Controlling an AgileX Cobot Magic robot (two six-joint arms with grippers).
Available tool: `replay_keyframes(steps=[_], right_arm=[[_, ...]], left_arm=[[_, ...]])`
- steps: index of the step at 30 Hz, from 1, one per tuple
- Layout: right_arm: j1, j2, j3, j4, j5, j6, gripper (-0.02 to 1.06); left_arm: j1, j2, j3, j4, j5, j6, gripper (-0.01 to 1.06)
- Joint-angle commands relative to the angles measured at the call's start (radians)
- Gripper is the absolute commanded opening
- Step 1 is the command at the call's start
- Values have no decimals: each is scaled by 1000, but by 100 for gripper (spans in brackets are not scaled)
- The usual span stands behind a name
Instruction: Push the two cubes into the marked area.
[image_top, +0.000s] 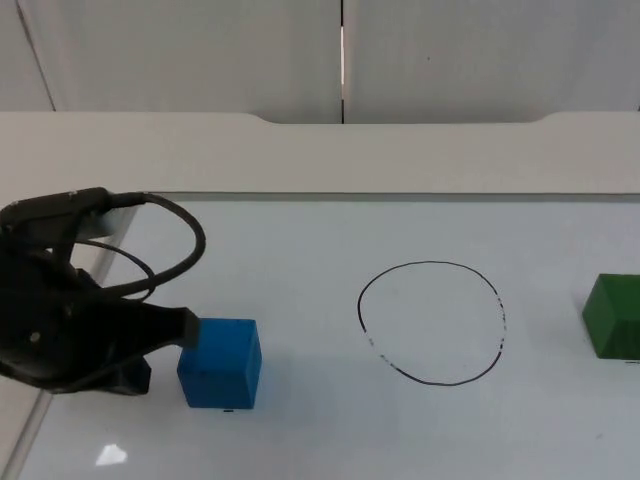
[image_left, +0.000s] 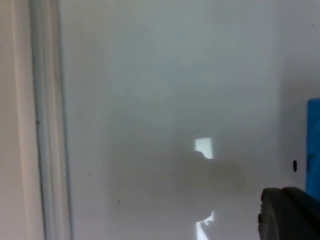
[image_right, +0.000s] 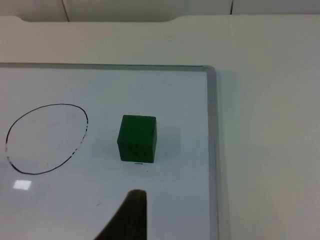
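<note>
- Left gripper (image_top: 185, 330): low on the board, tip just short of the blue cube's outer side, on the face away from the circle; placed so, I judge, to shove it toward the circle. Its fingers are together.
- Blue cube (image_top: 220, 362): on the whiteboard (image_top: 300, 250), well apart from the circle.
- Circle (image_top: 431, 322): a hand-drawn black line near mid-board, nothing inside.
- Green cube (image_right: 137, 138): beyond the circle, near the board's right edge, untouched.
- Right gripper (image_right: 131, 215): waits above the board behind the green cube; finger state cannot be told.
</note>
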Motion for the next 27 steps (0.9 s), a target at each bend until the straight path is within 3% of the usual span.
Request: replay_keyframes(steps=[1, 27], right_arm=[[-7, -4, 1, 2, -7, -5, 105], [-7, -4, 1, 2, -7, -5, 105]], left_arm=[[-19, 4, -7, -33, 0, 5, 0], [-45, 42, -52, -76, 67, 58, 0]])
